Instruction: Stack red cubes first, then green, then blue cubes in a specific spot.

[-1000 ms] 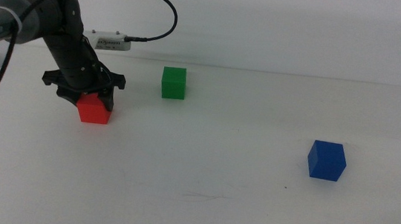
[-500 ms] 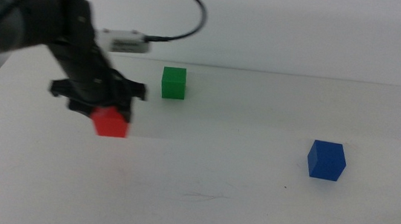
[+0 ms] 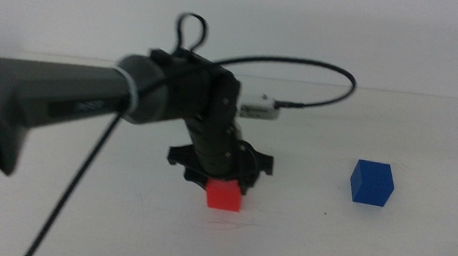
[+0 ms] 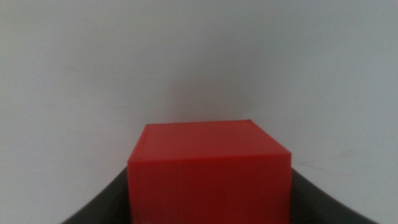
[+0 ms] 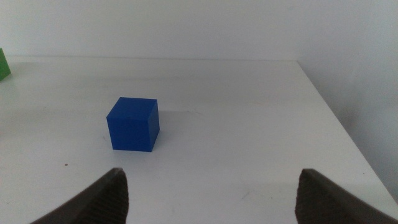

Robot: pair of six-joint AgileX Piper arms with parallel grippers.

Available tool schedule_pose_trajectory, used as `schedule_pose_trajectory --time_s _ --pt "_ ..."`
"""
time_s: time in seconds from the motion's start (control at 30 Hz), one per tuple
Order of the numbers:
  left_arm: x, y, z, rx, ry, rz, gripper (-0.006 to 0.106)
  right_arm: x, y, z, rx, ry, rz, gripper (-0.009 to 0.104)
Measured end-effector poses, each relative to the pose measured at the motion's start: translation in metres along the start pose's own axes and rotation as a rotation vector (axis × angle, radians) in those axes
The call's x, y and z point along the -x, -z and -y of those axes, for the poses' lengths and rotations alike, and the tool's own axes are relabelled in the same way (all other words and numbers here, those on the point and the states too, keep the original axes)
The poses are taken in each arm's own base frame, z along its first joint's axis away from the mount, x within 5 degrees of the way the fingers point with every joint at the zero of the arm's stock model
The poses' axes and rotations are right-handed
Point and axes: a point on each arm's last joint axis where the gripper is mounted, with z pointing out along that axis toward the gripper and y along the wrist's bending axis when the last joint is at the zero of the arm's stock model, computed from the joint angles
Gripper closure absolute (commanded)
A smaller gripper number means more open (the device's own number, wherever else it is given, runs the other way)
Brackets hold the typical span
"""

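Red cube [image 3: 224,196]: one. It sits between the two dark jaws of the left gripper [image 3: 224,181], pinched on both sides, near the middle of the table. From the middle view I cannot tell whether its underside touches the tabletop or hangs just above it. In the left wrist view the red cube [image 4: 210,171] fills the space between the jaws, top face and near face plain.

Left gripper: pinching the red cube, pointing down. Its arm [image 3: 87,100] comes in from the left and reaches to mid-table. A black cable [image 3: 320,68] loops from the wrist above it.

Blue cube [image 3: 372,183]: one. It rests flat on the table, to the right of the red cube and well apart from it, held by nothing. In the right wrist view the blue cube [image 5: 133,124] lies ahead of the right gripper [image 5: 211,186], clear of both jaws.

Right gripper: jaws spread wide, nothing between them. Out of the middle view.

Green cube [image 5: 4,64]: one, only a sliver seen at the edge of the right wrist view, on the table beyond the blue cube. In the middle view it is hidden.

Table [image 3: 386,255]: white, matte.

Count: one red, one blue, one green cube; none stacked.
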Motion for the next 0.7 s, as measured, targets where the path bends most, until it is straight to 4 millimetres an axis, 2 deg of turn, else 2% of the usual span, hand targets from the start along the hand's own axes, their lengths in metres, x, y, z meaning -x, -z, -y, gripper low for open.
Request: schedule_pose_trajectory --time_s 0.17,0.7 --pt "-0.003 -0.016 0.012 -0.002 -0.011 -0.014 0.06 0.0 0.0 0.0 0.0 0.0 0.0 0.006" --pt "0.0 -0.018 0.015 -0.02 0.048 0.0 0.057 0.0 0.0 0.0 0.0 0.0 0.0 0.006"
